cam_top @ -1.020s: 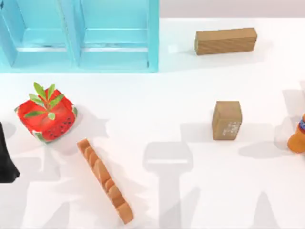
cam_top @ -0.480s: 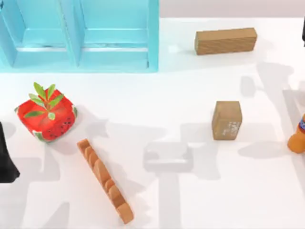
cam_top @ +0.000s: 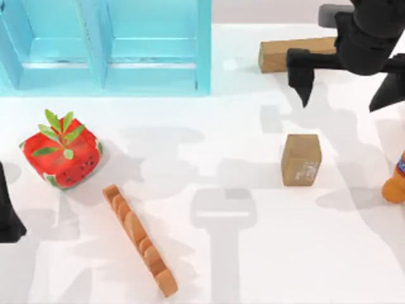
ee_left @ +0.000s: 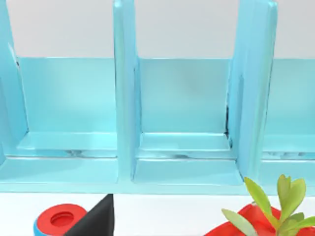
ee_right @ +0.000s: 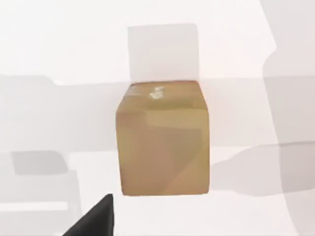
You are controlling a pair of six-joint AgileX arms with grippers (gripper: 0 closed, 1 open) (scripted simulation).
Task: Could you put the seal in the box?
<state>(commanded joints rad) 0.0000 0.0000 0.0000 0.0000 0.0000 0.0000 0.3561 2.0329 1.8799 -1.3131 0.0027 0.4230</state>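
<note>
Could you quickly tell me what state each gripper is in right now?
Left gripper: cannot be told, parked at the table's left edge.
Right gripper: open, empty, above the seal.

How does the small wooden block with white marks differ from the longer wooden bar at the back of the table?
The seal is squat and nearly cubic; the wooden bar is long and flat. The seal carries faint whitish marks on one face; the bar looks plain. The seal lies fully uncovered in the top view, while the right gripper overlaps the bar's right end. Both are tan-brown wood, resting on the table's right half.
</note>
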